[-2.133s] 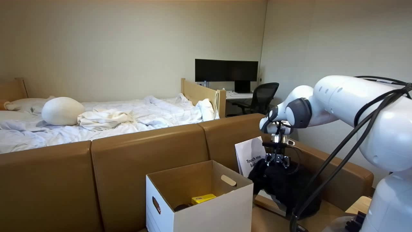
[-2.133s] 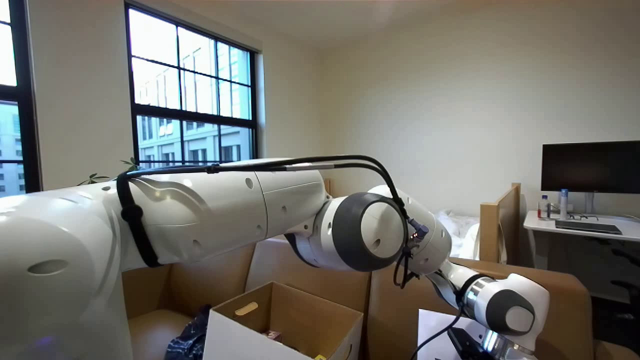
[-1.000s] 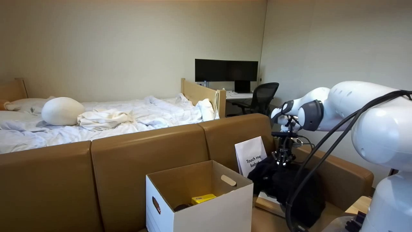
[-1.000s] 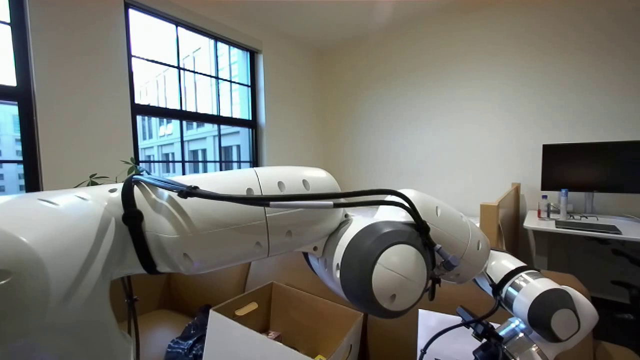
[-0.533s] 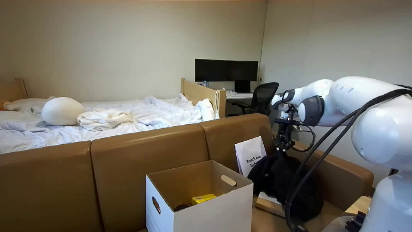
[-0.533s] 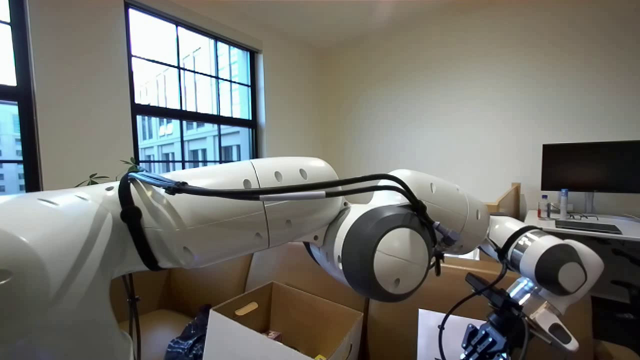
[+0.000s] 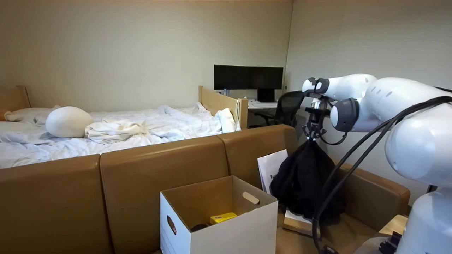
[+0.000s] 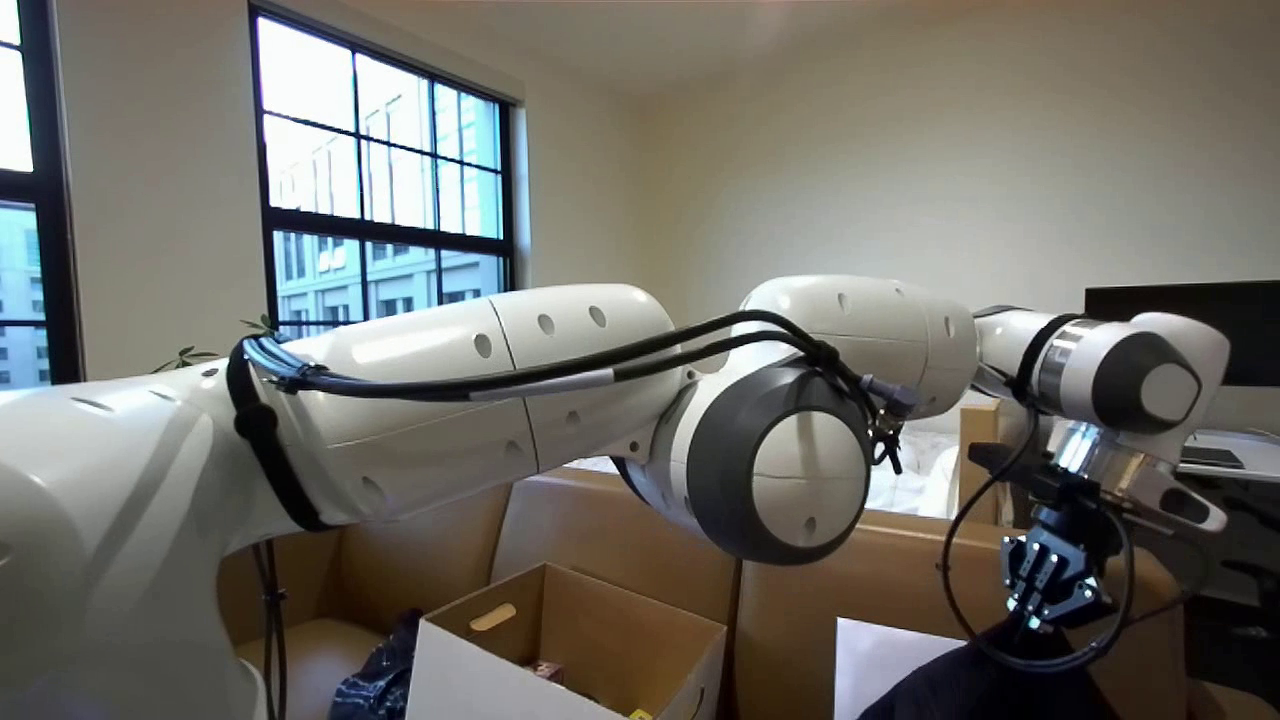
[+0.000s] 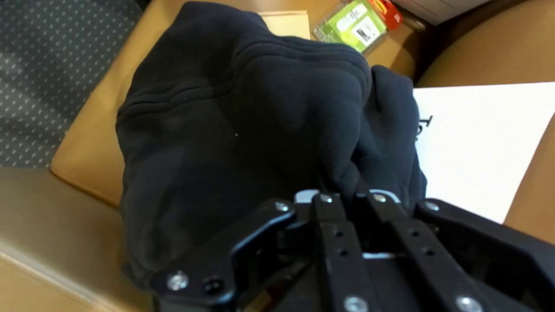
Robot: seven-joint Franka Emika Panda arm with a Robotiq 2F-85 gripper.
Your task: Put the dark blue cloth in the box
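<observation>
Robot claw point(image 9: 349, 197) is pinching a gathered fold of the dark blue cloth point(image 9: 243, 121), its jaws standing close together on it. Most of the cloth is hanging in a loose tent beneath the claw, above the couch point(image 7: 166, 162) seat; whether its lower edge is touching the seat or the wood-edged block point(image 7: 300, 227) under the claw is remaining unclear. The box point(image 7: 233, 233) is standing lower than the claw and well apart to its side, open at the top, with a yellow packet point(image 7: 223, 217) lying inside.

Grasping is apparently done and lifting is looking well under way; carrying across, lowering and letting go are remaining. Hanging so long below the claw, the cloth is probably needing more height for clearing the box. Past the box from the claw, a patterned blue cloth point(image 8: 378, 675) is lying; the task could be meaning that one, though the held cloth is seeming likelier.
</observation>
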